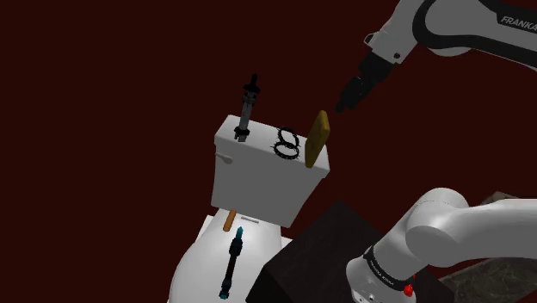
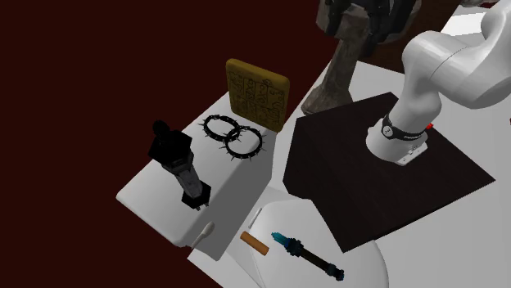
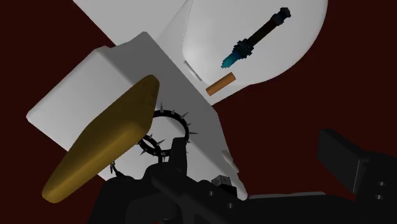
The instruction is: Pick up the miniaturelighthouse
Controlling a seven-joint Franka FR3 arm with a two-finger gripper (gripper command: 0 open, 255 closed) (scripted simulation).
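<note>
Well, shoulder view: the gripper (image 1: 348, 96) hangs just above the tablet (image 1: 317, 138); the lighthouse (image 1: 247, 110) stands upright at the left end of the toilet tank (image 1: 258, 181).
Second exterior view: the lighthouse (image 2: 176, 159) stands on the tank lid, near two spiked rings (image 2: 233, 135).
Wrist view: the black fingers (image 3: 347, 162) stand apart, gripping nothing; the rings (image 3: 167, 130) lie beside the tablet (image 3: 105, 137).

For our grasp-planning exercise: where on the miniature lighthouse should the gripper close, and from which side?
Probably the slim grey shaft of the lighthouse, between its wider black top and base. It stands upright on the tank, so come down from above, keeping to the side away from the spiked rings.
</note>
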